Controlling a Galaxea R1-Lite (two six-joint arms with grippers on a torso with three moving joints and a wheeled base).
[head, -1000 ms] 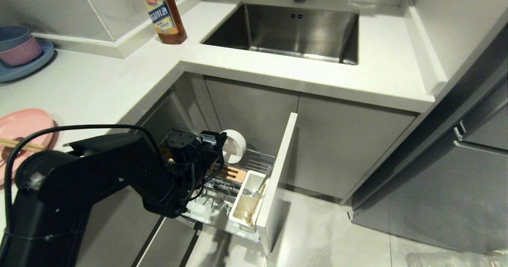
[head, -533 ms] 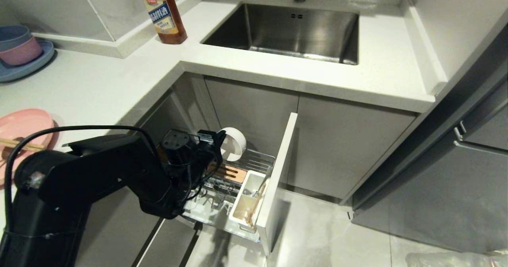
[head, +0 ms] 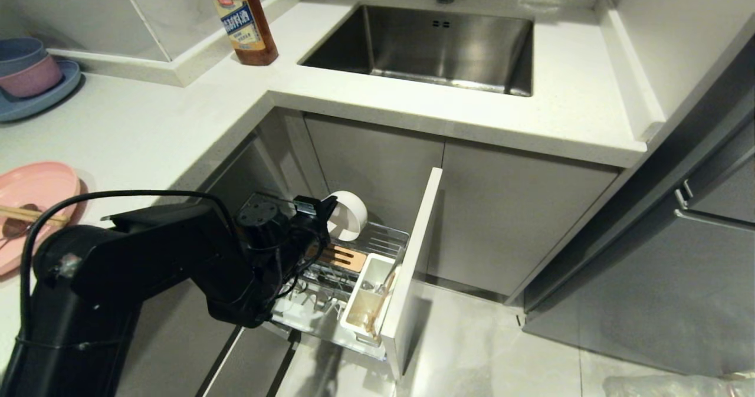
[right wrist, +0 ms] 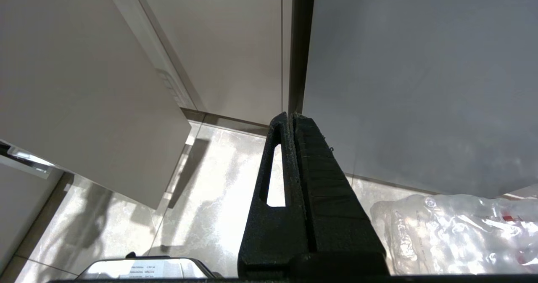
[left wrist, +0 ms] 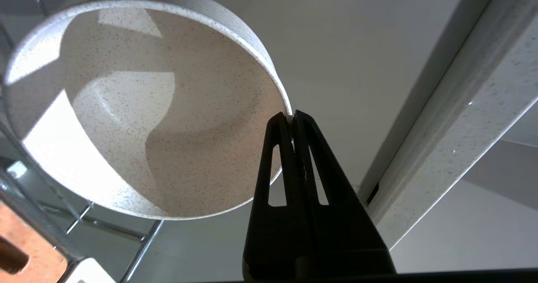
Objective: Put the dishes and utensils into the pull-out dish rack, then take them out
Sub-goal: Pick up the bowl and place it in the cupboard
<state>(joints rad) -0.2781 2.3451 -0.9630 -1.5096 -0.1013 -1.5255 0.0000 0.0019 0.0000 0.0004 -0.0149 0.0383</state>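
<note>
Since a second before, the left arm had shifted slightly, hardly moving the cream-white bowl (head: 348, 215). The left gripper (left wrist: 292, 119) stayed pinched tight on the bowl's rim, holding it on edge over the back of the pull-out dish rack (head: 377, 240). The right gripper (right wrist: 291, 121) hung closed and empty above the floor.

The left arm (head: 147, 249) is matte black with bulky, rounded housings and a round wrist cap (head: 258, 213) dotted with small screws. A thin black cable (head: 106, 195) loops over it, and more cables bunch just behind the hand. The left gripper (left wrist: 293, 119) has two tapering black fingers (left wrist: 273, 157), each with a long slot. The right gripper (right wrist: 291, 119) has one slotted finger and one solid, ribbed finger (right wrist: 315, 165).
</note>
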